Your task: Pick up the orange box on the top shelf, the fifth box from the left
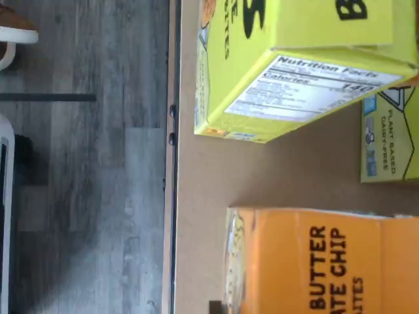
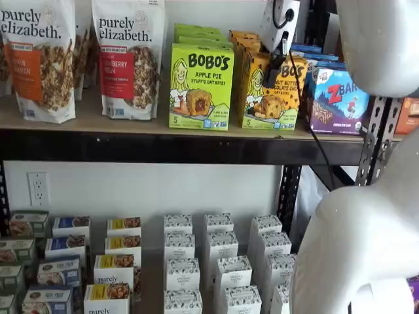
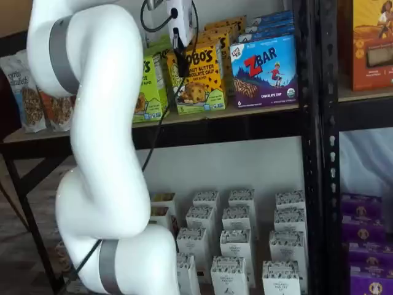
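Hanging before the orange box (image 2: 270,98), the pincer (image 2: 273,77) shows no readable finger gap, so I cannot tell its state. Closing off-centre could nudge the lime-green box (image 2: 200,85) or tip the carton off the top shelf (image 2: 157,149).

The top shelf (image 2: 131,124) carries the orange box (image 2: 270,98) among cartons.

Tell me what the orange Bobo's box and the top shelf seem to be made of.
The orange box: printed paperboard carton by its folded edges, with a slight sheen. The top shelf: a tan matte board, wood or fibreboard, fronted by a black rail that looks like painted metal.
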